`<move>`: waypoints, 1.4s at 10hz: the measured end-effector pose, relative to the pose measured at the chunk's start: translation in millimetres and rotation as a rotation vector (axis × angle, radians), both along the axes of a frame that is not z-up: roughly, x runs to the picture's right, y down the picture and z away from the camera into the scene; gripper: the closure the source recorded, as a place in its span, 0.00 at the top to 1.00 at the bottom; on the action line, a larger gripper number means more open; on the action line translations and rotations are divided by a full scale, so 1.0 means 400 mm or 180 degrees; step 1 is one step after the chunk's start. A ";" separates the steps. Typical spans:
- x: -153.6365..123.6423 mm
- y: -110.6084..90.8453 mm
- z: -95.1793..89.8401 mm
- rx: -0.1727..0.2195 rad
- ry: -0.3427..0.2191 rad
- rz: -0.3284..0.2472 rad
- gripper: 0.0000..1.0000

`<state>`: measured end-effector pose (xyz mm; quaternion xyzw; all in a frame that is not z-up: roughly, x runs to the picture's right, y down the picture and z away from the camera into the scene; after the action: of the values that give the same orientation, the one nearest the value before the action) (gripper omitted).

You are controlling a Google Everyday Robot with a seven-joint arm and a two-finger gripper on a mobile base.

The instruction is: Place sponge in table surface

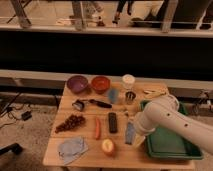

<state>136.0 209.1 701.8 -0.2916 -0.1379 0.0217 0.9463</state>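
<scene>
The sponge is seen at the near right of the table, just left of the green tray, its long axis running near-to-far, its far end clamped in the closed pincer.

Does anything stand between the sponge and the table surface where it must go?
Nothing visible does. The tool, at the end of the arm, appears shut on the sponge over a bare strip of the table surface, between the black remote and the green tray.

table holds grapes, cloth, apple, green tray.
</scene>
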 end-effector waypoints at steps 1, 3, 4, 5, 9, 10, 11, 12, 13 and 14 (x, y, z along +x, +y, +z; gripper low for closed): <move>0.000 -0.002 -0.002 0.0008 -0.0009 0.0010 0.27; -0.002 -0.002 -0.003 0.0011 -0.0023 0.0011 0.27; -0.004 -0.002 -0.004 0.0012 -0.0029 0.0008 0.27; -0.005 0.000 -0.004 0.0006 -0.0039 0.0010 0.27; -0.004 0.007 -0.004 -0.0023 -0.0055 0.0004 0.27; -0.003 0.013 -0.001 -0.0039 -0.0054 -0.0002 0.27; -0.001 0.027 0.008 -0.0081 -0.0054 -0.0004 0.27; -0.001 0.036 0.015 -0.0111 -0.0057 0.0004 0.27; 0.000 0.048 0.022 -0.0151 -0.0060 0.0000 0.27; -0.002 0.060 0.031 -0.0186 -0.0070 -0.0004 0.27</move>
<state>135.0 233.0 714.2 -0.3194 -0.1475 0.0219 0.9358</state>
